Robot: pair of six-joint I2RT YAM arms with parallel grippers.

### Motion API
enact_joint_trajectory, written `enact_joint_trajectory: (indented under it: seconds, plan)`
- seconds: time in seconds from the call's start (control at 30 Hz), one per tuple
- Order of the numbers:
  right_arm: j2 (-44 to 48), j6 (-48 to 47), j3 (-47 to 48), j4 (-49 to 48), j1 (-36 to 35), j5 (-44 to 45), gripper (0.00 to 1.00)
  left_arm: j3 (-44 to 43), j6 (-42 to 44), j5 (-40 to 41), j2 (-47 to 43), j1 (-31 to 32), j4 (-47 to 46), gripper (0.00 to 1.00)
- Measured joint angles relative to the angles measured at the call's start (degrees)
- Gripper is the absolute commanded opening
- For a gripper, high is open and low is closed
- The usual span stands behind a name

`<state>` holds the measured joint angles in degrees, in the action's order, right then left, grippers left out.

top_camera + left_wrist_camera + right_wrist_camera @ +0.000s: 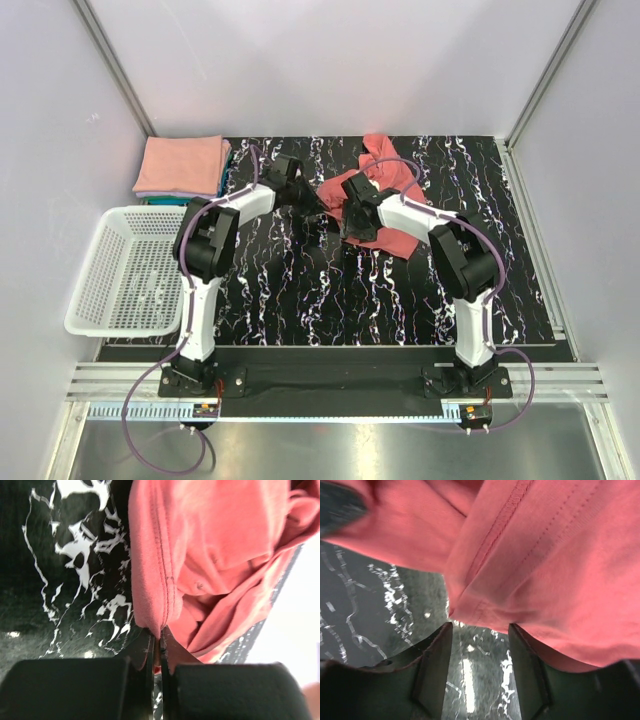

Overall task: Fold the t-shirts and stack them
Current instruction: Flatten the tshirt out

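The left tool [159, 645] pinches a hem of the coral-red t-shirt [215, 550] on the worktop [300, 290]; the right tool [480, 630] stands wide, cloth at its tips.

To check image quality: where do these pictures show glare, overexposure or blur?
Top external: even light, sharp, mild glare on the metal sheet. Left wrist: right edge washed out white; the red t-shirt seam is sharp. Right wrist: bright reflections on the table; upper-left corner blurred.

top camera looks down from behind, both wrist cameras sit close, seemingly sharing the coral-red t-shirt [215, 555].
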<state>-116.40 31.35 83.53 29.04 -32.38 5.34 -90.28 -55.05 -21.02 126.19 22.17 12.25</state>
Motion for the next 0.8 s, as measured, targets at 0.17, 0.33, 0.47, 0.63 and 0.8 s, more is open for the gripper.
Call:
enact_joint_trajectory:
  seconds: [0.17,0.33,0.47,0.63,0.8]
  plan:
    - [-1.7,0.6,0.4,-0.7,0.0,0.4,0.51,0.1,-1.4,-1.3,0.0,-0.4,-2.0,0.0]
    - [-2.8,1.8,2.1,1.4,-0.1,2.7,0.0,0.9,-1.8,-1.8,0.0,-0.5,-2.7,0.0]
    - [-1.2,2.1,5.1,8.5,1.0,4.1,0.0,0.9,-1.9,-2.4,-0.2,-1.0,-0.2,0.0]
    - [12.6,3.3,5.7,19.7,12.4,4.1,0.0,0.7,2.2,-1.0,-4.0,-3.8,10.0,0.0]
    - [24.1,3.8,11.9,26.3,32.7,9.9,0.0,1.2,7.9,1.3,-13.6,-6.9,19.2,0.0]
